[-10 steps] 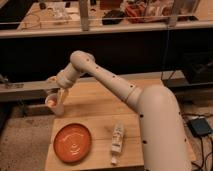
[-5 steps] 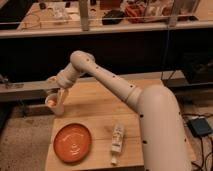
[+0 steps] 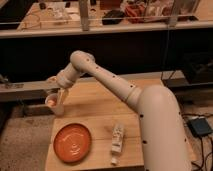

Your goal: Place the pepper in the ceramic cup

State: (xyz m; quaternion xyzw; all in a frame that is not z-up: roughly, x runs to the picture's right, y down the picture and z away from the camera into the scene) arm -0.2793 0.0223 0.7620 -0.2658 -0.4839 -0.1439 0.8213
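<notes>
- Almost nothing has shifted since the earlier frames: the long white robot arm [image 3: 107,80] stays reaching toward the far left corner of the pale wooden tabletop [image 3: 102,117], and the gripper [image 3: 60,99] hangs at the same spot over the left edge.
- That stillness suggests the arm is paused right at the release point, neither travelling nor lifting away.
- The small pale cream ceramic cup [image 3: 57,107] stands at the left edge of the tabletop, directly under the gripper.
- A small orange shape, which I take to be the small orange pepper [image 3: 50,100], sits at the mouth of the cup, just beside the fingers.
- I cannot tell whether the fingers are parted or closed, nor whether they grip the pepper or have let it go.
- Judged from this, the task is near its end: the pepper looks at or just inside the cup rim, and what is left is a clean release, if that is still to come, and a straight withdrawal.
- The risk is nudging the cup, which stands close to the tabletop edge.
- The flat round orange plate [image 3: 72,142] lies nearer the camera, well apart from the cup.
- The white labelled bottle [image 3: 117,141] lies on its side to the plate's right; neither is involved.
</notes>
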